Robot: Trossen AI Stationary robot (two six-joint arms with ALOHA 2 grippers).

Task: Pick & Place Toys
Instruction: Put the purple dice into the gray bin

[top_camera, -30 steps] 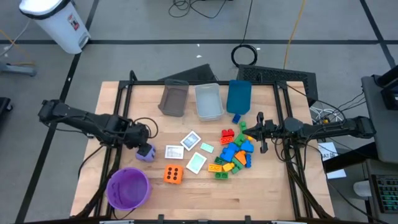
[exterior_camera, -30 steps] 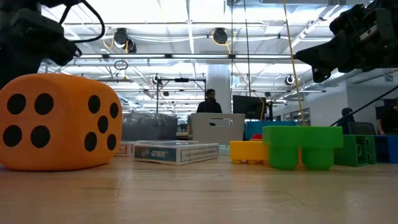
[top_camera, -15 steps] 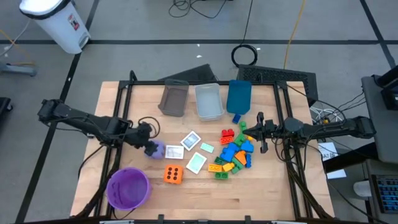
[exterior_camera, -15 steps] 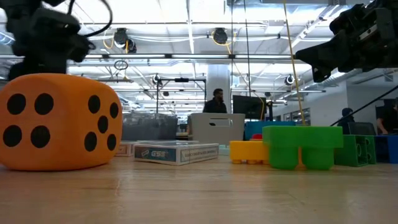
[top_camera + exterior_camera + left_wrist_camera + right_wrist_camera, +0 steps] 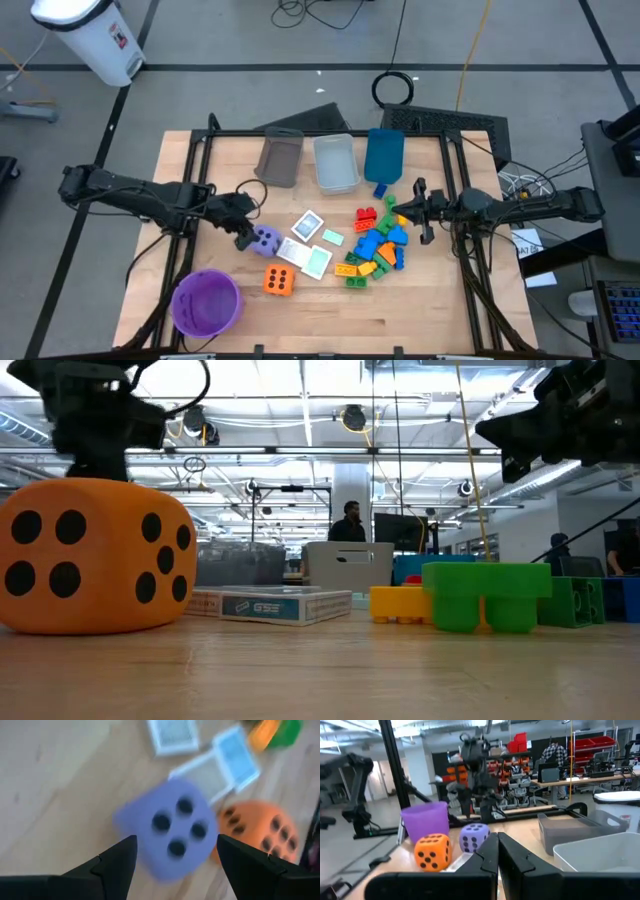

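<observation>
Clearly, little of the sorting was done: the grey bin, clear bin and blue bin all looked empty. The left gripper had its fingers spread above and short of the purple die; it was not gripping it. Just beside lay the orange die and cards, the bricks farther right. The right gripper waited, fingers together, beside the bricks.
</observation>
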